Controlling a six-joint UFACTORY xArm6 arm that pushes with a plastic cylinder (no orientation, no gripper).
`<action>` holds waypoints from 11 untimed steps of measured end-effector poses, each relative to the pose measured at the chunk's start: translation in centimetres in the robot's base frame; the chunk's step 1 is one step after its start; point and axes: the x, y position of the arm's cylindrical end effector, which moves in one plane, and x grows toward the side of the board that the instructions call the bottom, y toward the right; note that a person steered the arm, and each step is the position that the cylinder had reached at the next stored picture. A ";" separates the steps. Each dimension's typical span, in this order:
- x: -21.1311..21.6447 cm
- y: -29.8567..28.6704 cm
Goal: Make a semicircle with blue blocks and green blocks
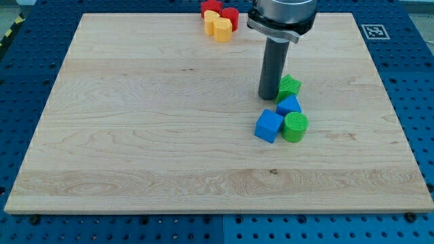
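My tip [268, 97] rests on the board just left of a green block of uneven shape [290, 87], close to touching it. Below that block lies a blue block [289, 105], partly hidden by its neighbours. Below it stand a blue cube [269, 126] and a green cylinder [295, 127], side by side. These blocks form a tight cluster right of the board's middle.
Red blocks [229, 13] and yellow blocks [221, 28] are bunched at the view's top edge of the wooden board [135, 135], left of the arm's body. A printed marker [375, 30] sits beyond the board's top right corner.
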 end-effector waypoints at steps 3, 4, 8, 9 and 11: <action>0.8 -3.3; 1.4 -1.8; 5.0 4.4; 5.0 4.2; 7.9 3.8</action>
